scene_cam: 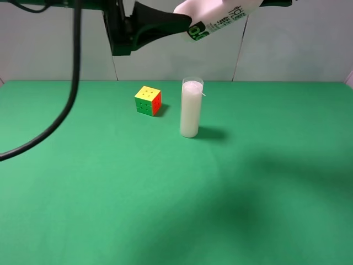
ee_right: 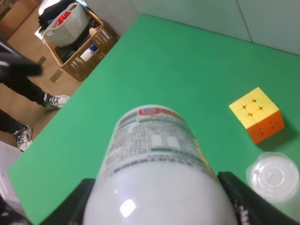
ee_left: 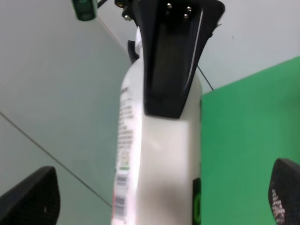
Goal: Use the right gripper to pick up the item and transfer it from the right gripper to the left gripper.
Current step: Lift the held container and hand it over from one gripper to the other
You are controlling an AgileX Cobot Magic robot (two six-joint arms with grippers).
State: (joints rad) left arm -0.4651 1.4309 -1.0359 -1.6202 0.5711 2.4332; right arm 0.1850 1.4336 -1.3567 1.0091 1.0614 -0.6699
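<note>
From up high, the white bottle (scene_cam: pixel 220 17) hangs tilted in the air right at the top edge, well above the green table (scene_cam: pixel 83 210). The left claw (scene_cam: pixel 177 25) sticks in from the left with its tips at the bottle's end. Its black cable (scene_cam: pixel 70 94) droops over the left side of the table. The right claw (scene_cam: pixel 274 3) is nearly cut off by the top edge. The coloured cube (scene_cam: pixel 148 100) and the tall candle (scene_cam: pixel 191 107) stand near each other toward the back, not touching. A wide stretch of green lies in front of them. From the left wrist camera, the bottle (ee_left: pixel 159 159) fills the middle. One black finger (ee_left: pixel 171 61) of the right claw lies flat against it. The left claw's own fingers (ee_left: pixel 28 199) stand far apart, one on each side, with a gap between each and the bottle. From the right wrist camera, the right claw is clamped on the bottle (ee_right: pixel 159 187), with a finger (ee_right: pixel 239 199) on each side. Far below, the table's edge runs slanting. Past it is floor with a basket (ee_right: pixel 77 44). The cube (ee_right: pixel 257 115) and the candle's round top (ee_right: pixel 272 176) show on the green.
</note>
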